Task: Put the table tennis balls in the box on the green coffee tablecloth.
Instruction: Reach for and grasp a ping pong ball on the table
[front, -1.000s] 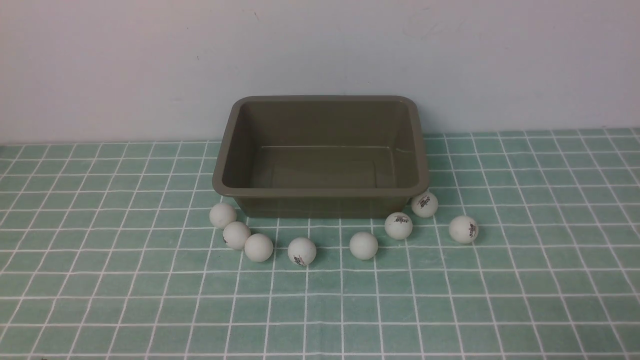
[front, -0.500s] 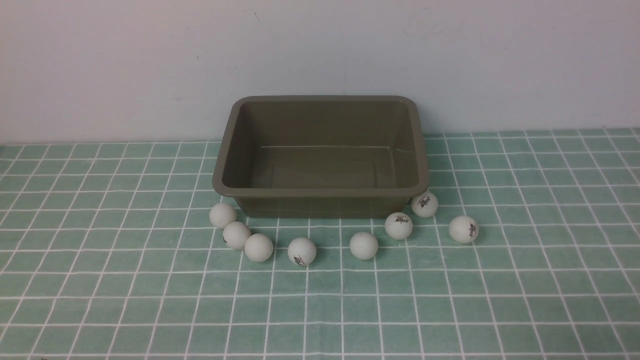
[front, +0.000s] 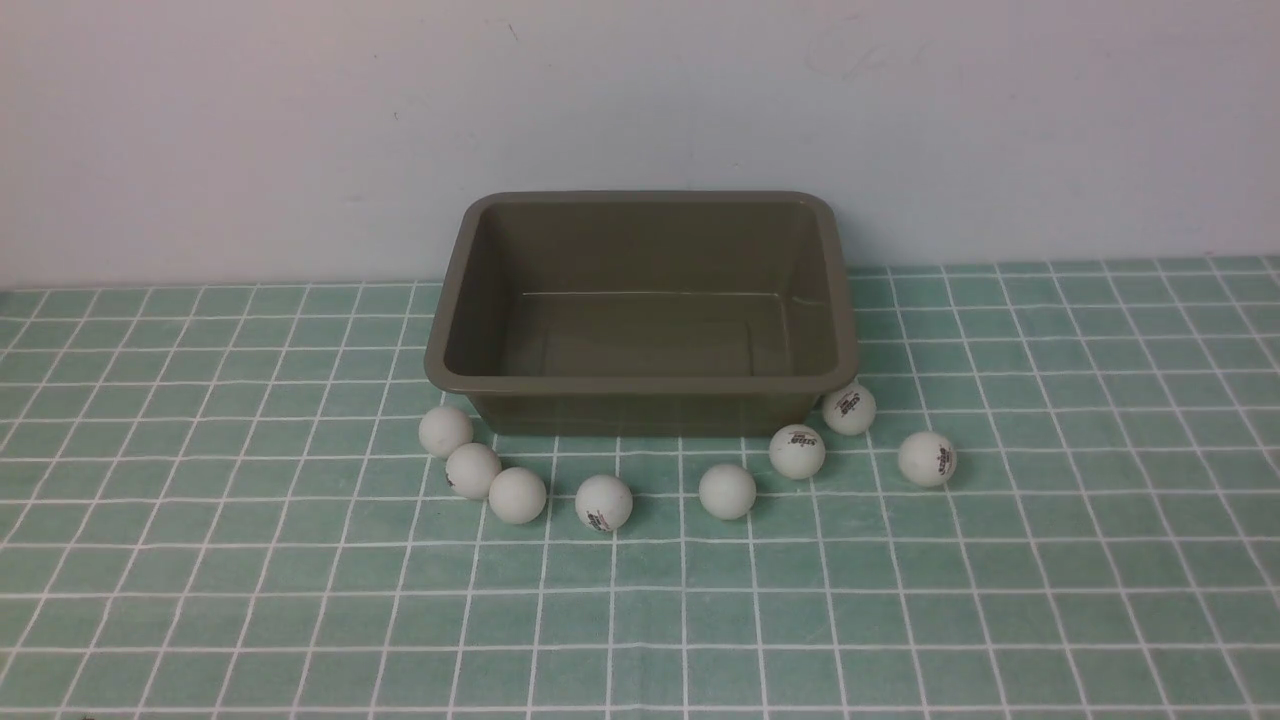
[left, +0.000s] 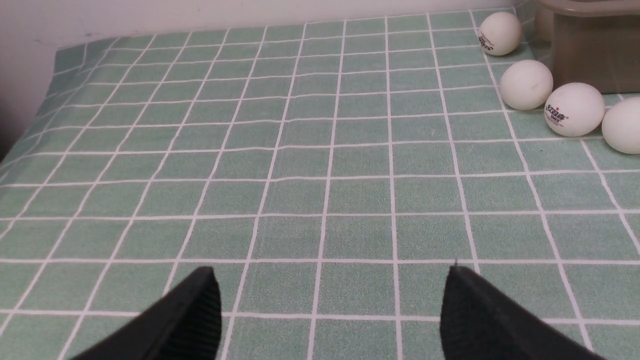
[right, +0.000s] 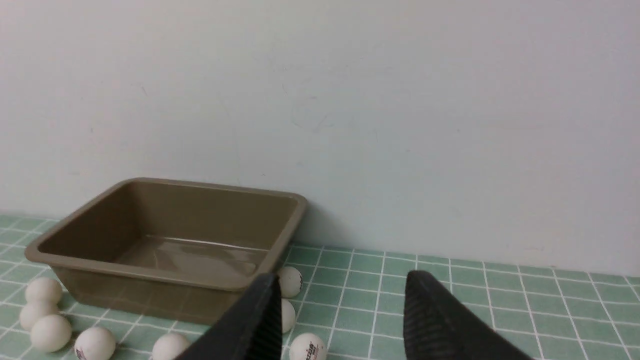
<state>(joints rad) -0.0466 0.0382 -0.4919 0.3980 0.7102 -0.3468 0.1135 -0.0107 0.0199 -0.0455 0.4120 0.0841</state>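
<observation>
Left gripper (left: 330, 272), jaws wide apart & empty, hangs low over the green coffee tablecloth (front: 300, 600); right gripper (right: 344, 276), narrower gap, also holds nothing. 8 table tennis balls (front: 603, 501) lie in an arc along near side, and one more by left side, of the box (front: 640, 385), empty at cloth's far edge. Apparently staged for easy reach, no pick begun.

Centre of the front view: your box (front: 640, 384) is smooth olive-brown plastic with a soft sheen, and its floor throws pale glints. Just below it, the balls (front: 727, 491) look like matt white plastic, some with dark printed marks. The tablecloth (front: 200, 600) is mint-green cloth with white lines, its fine grainy weave clear in the left wrist view. At that frame's lower edge, the left gripper (left: 328, 272) shows matt black fingers (left: 192, 320) with finely ribbed inner faces. The wall (front: 300, 120) behind is pale, matt and faintly scuffed.
</observation>
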